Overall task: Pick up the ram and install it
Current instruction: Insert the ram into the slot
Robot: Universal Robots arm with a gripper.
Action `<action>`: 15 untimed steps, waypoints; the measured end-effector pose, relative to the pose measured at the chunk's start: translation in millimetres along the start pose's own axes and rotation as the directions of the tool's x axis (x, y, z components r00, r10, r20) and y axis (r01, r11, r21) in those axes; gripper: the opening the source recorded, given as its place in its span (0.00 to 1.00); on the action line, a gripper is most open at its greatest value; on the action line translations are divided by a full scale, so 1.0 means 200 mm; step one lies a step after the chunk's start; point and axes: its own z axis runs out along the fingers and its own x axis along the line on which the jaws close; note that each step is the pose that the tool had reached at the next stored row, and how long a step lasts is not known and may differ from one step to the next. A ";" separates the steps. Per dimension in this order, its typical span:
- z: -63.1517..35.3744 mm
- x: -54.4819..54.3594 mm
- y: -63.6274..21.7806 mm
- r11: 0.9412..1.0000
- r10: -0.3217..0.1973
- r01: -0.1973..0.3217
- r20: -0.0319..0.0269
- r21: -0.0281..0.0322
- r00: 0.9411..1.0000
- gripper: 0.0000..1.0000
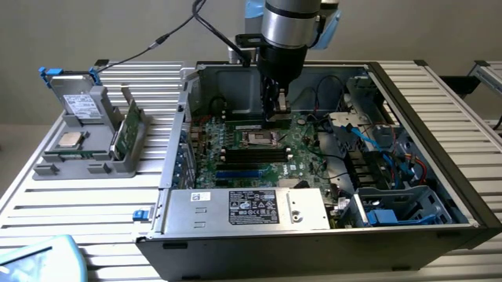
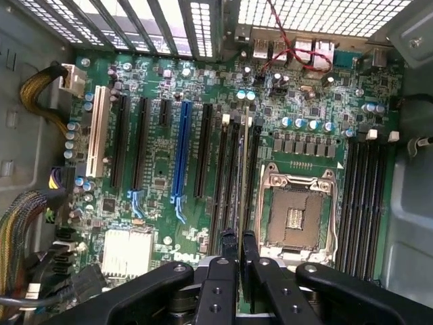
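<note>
Nearest, in the wrist view, the gripper (image 2: 239, 238) is seen with its jaws drawn almost together on the ram (image 2: 241, 176), held edge-on over the black slots (image 2: 220, 183) just beside the CPU socket (image 2: 295, 211), while the open-topped case (image 1: 223, 88) walled around the socket's motherboard (image 2: 155, 156) is shown whole by the exterior view.

Case walls (image 1: 223, 82), cables (image 1: 323, 93) flanking pincer (image 1: 276, 113)
</note>
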 end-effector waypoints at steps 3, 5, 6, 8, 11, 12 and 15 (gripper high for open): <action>0.027 0.00 -0.002 1.000 0.009 -0.009 0.001 0.000 1.000 0.14; 0.045 0.00 -0.004 1.000 0.014 -0.014 0.001 0.000 1.000 0.14; 0.054 0.00 -0.004 1.000 0.016 -0.016 0.001 0.000 1.000 0.14; 0.073 0.00 -0.006 1.000 0.019 -0.019 0.002 0.000 1.000 0.14; 0.100 0.01 -0.008 1.000 0.023 -0.023 0.002 0.000 1.000 0.14; 0.109 0.01 -0.008 1.000 0.024 -0.024 0.002 0.000 1.000 0.14; 0.136 0.01 -0.010 1.000 0.027 -0.027 0.002 0.000 1.000 0.14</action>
